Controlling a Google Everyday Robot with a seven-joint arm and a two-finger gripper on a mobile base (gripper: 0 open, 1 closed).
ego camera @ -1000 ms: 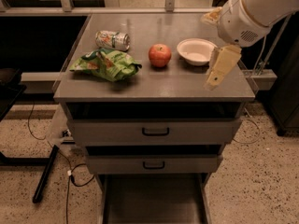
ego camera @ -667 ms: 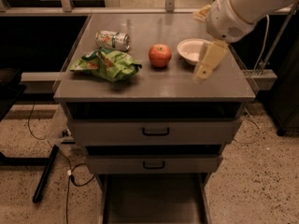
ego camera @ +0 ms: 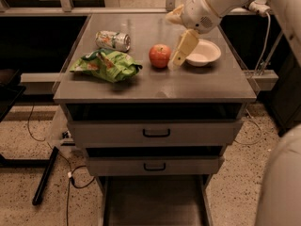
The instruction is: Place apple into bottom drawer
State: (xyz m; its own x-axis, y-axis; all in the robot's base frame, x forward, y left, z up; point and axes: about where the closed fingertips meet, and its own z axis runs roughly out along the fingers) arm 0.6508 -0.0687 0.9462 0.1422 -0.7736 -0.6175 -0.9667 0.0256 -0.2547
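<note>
- Watching the camera view, I see the gripper (ego camera: 172, 42) has swung left over the last second: it was out past the right side of the bowl (ego camera: 212, 51), then crossed over it, and now sits just right of the apple (ego camera: 160, 55)
- Its fingers are spread apart with nothing between them; the lower finger (ego camera: 182, 48) slants down in front of the bowl's left rim, with its tip just beside the apple's right side, and I cannot tell whether it touches
- The apple has not moved: it rests on the cabinet top (ego camera: 188, 81), near the middle, between the chip bag (ego camera: 107, 65) and the bowl
- I read this as the approach nearly done; the jaws are not yet around the apple, so the grasp, lift and carry down are all still ahead of me
- The bottom drawer (ego camera: 153, 201) stands pulled out and looks bare inside, as before, so the drop spot is ready
- Nothing else has shifted either: can, bag and bowl lie where they were
- My count: one apple, one white bowl, one crushed can (ego camera: 113, 40), one green chip bag, one gripper
- Drawers: three, namely the top drawer (ego camera: 155, 133) and the middle drawer (ego camera: 154, 166), each with a black handle and pushed in, plus the open bottom one
</note>
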